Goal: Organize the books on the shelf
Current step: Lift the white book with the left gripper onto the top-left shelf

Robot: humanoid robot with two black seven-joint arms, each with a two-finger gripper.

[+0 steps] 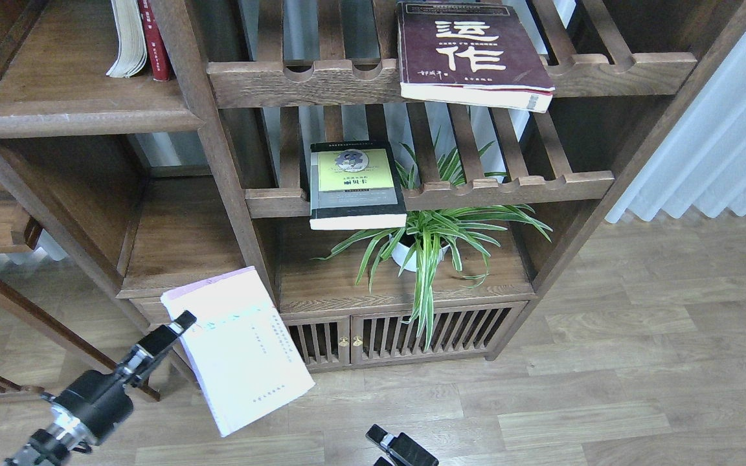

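Bookcase (217, 149): solid shelf (81, 97) at upper left, two upright books (140, 39) at right end.
Maroon book (470, 55) overhangs top slatted rack front rail; black-grey book (355, 184) overhangs lower rack rail. Could tip off if bumped.
Lavender-white book (237, 349) in air before drawer corner, pinched at one edge by left gripper (175, 327). Risk: twists, slips, clips upright.
Right gripper (389, 446) at bottom edge: fully open.

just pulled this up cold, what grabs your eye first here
The pale lavender-white book stands out first, held in the air at lower left by the left gripper, in front of the bookcase's low left part. Next is the maroon book with big white characters, lying flat on the top slatted rack and jutting past its front rail. Below it, the black-grey book lies on the lower rack, beside the striped green plant.
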